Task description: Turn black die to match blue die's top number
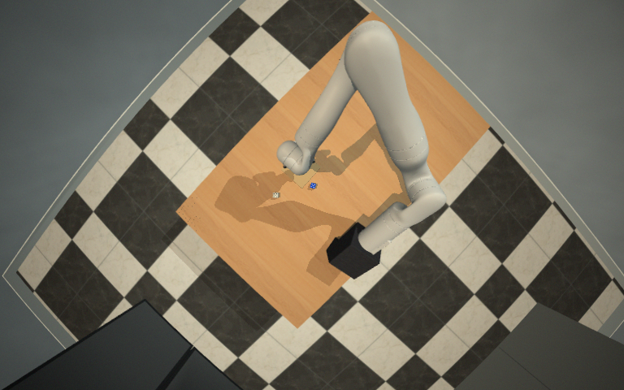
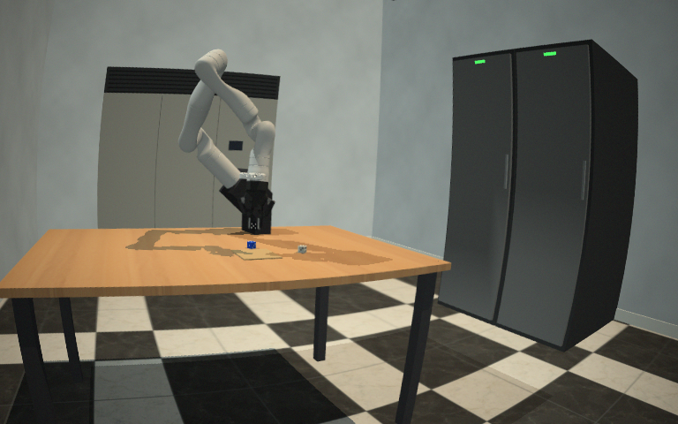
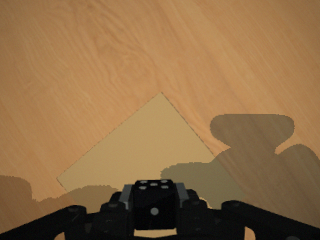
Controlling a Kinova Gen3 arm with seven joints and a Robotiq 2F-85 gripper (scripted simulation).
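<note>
My gripper is shut on the black die and holds it above the table, over the near part of the tan mat. The die's face toward the wrist camera shows one pip. In the side view the gripper hangs just behind the mat, with the black die between its fingers. The blue die sits by the mat's far left edge; from above it lies at the mat's corner. The arm's wrist hides the gripper from above.
A white die lies on the wood table left of the mat, also seen in the side view. The arm's black base stands at the table's near edge. A dark cabinet stands to the right.
</note>
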